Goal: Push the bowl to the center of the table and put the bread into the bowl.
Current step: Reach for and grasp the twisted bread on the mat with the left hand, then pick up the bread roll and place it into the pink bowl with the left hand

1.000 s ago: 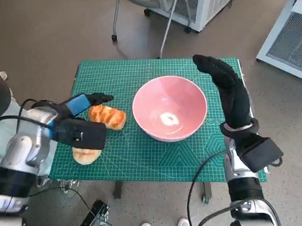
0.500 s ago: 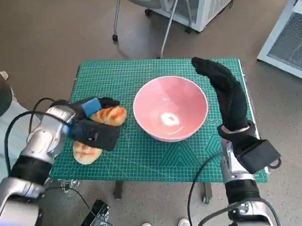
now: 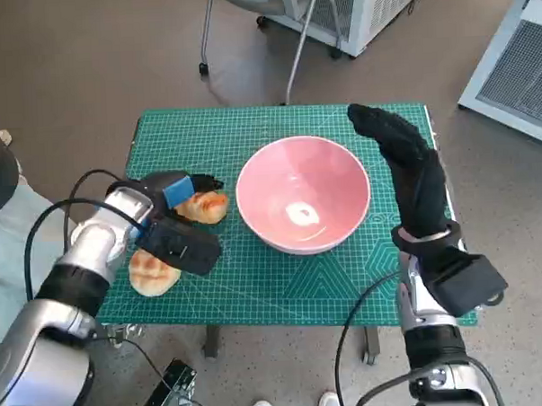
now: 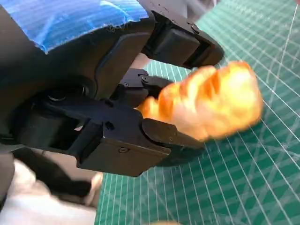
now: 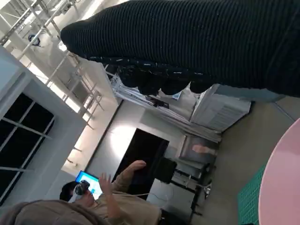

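Observation:
The pink bowl point(image 3: 303, 206) stands upright near the middle of the green mat point(image 3: 250, 132), with nothing in it. Just left of it, my left hand point(image 3: 173, 191) grips a golden bread roll point(image 3: 208, 206). In the left wrist view the black fingers point(image 4: 150, 136) close round that roll point(image 4: 211, 105) just above the mat; I cannot tell whether it touches. A second bread roll point(image 3: 152, 271) lies at the mat's front left, partly under my left forearm. My gloved right hand point(image 3: 404, 157) is raised well above the table to the bowl's right and holds nothing. The right wrist view shows the glove point(image 5: 187, 42) and a slice of the bowl's rim point(image 5: 283, 187).
The mat covers the small table, whose edges drop to brown floor on all sides. A chair base point(image 3: 272, 32) and a white cabinet point(image 3: 517, 57) stand beyond the far edge. A seated person point(image 5: 93, 201) shows in the right wrist view.
My left hand has moved right and closed round the golden roll, which has shifted a little towards the bowl. The left forearm has swung inward. Bowl and right hand have hardly moved.

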Robot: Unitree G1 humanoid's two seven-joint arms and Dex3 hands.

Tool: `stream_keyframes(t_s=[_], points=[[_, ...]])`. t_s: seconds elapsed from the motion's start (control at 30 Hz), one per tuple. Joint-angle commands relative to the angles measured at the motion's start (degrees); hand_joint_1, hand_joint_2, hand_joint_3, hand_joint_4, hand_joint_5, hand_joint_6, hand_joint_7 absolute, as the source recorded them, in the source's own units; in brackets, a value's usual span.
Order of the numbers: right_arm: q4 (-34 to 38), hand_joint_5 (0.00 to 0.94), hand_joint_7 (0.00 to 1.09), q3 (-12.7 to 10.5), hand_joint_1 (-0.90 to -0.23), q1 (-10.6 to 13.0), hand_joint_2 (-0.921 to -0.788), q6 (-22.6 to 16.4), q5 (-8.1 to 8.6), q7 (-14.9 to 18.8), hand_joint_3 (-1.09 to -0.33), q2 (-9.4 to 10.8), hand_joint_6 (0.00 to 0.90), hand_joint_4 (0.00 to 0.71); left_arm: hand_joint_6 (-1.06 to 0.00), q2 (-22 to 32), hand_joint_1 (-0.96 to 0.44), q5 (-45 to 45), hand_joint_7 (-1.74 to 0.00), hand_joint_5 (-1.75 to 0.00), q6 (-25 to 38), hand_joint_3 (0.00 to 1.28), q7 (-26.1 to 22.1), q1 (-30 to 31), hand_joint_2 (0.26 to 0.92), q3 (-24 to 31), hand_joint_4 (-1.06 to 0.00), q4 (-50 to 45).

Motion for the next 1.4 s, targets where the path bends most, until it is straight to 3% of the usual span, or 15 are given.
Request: stream_keyframes(t_s=[0.03,0.2,0.37,0.57,0.73,1.03,1.4], points=[[-0.09,0.017,0.87,-0.12,-0.576,1.89,-0.921,0.85,0.19,-0.08,-0.708,-0.11,0.082,0.41,-0.55,0.11,0.0,-1.46,-1.14,-1.32,-3.46,0.17,2.88,-0.6,0.92,0.12,-0.56,3.9],[-0.43,0.017,0.87,-0.24,-0.573,2.14,-0.921,1.09,0.23,-0.22,-0.708,-0.15,0.082,0.41,-0.62,1.32,0.0,-3.95,-1.13,-1.3,-4.39,0.11,2.41,-1.93,0.92,2.02,-0.61,4.73],[-0.25,0.017,0.86,-0.28,-0.568,2.12,-0.921,1.01,-0.1,-0.51,-0.71,-0.01,0.08,0.41,-0.64,4.03,0.0,-9.35,-1.07,-1.34,-3.98,0.1,-2.32,-3.55,0.92,6.96,-0.61,0.81],[-0.06,0.017,0.86,-0.22,-0.563,1.88,-0.921,1.33,0.08,-0.5,-0.711,0.19,0.08,0.411,-0.62,6.93,0.0,-15.13,-1.08,-1.32,-0.12,0.1,-8.28,-4.06,0.92,14.02,-0.63,-9.53],[0.04,0.016,0.86,-0.23,-0.563,1.63,-0.921,1.61,0.29,-0.4,-0.712,0.24,0.081,0.41,-0.61,7.66,0.0,-17.94,-1.12,-1.3,4.91,0.11,-10.39,-1.97,0.919,19.25,-0.63,-20.75],[0.58,0.016,0.86,-0.38,-0.575,1.31,-0.921,1.41,0.27,-0.34,-0.699,0.11,0.082,0.411,-0.67,4.7,0.0,-17.52,-1.14,-1.24,9.27,0.09,-3.93,1.71,0.92,24.12,-0.6,-37.34],[0.52,0.016,0.85,-0.46,-0.575,1.5,-0.921,0.94,-0.06,-0.2,-0.697,-0.5,0.084,0.412,-0.67,-2.75,0.0,-17.37,-1.19,-1.16,6.43,0.07,-0.83,2.41,0.92,21.12,-0.63,-41.12]])
